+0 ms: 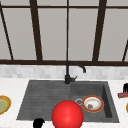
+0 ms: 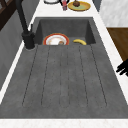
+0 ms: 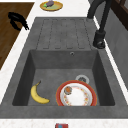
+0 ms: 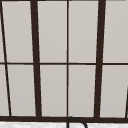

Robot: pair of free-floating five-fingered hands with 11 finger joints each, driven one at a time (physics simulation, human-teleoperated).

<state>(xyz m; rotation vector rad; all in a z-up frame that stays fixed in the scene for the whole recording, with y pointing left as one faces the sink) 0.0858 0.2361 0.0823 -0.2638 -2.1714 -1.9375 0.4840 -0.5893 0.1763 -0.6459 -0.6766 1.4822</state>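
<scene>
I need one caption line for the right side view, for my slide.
Grey stone sink holding a yellow banana beside a red-rimmed white plate; a black hand hovers off the counter's front edge.

The sink looks like matt, speckled grey stone, the counter pale marble, the faucet matt black.

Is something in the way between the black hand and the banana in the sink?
Nothing in the side views. The left hand hangs off the counter's front edge by the ribbed draining board; the banana lies down in the basin, beside the plate.
</scene>
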